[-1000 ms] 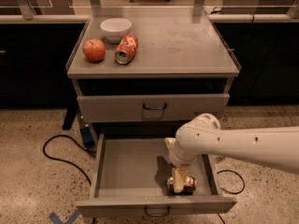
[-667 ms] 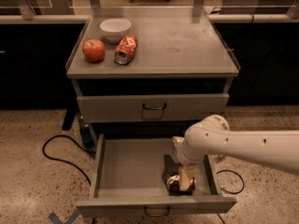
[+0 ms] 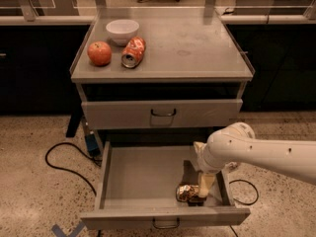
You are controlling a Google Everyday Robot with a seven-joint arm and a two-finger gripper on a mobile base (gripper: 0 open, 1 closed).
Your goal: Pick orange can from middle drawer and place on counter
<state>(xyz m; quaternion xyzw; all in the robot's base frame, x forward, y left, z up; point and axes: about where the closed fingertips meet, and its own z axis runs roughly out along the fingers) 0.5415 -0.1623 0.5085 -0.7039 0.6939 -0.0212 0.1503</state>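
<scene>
The counter [image 3: 197,48] and middle drawer [image 3: 143,172] look like matt grey metal, the top faintly smudged. The orange can [image 3: 184,192] is shiny bronze metal. The gripper [image 3: 200,196], lower right of the frame in the drawer beside the can, looks like smooth cream plastic; the arm [image 3: 261,154] is glossy white.

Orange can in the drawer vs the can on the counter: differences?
Place: the orange can lies in the middle drawer, front right; the red-orange can lies on the counter beside the fruit.
Colour: the orange can is shiny bronze; the red-orange can is brighter, with white.
Access: the gripper is down at the orange can, far from the red-orange can.
Shared: both seem to lie on their sides.
</scene>
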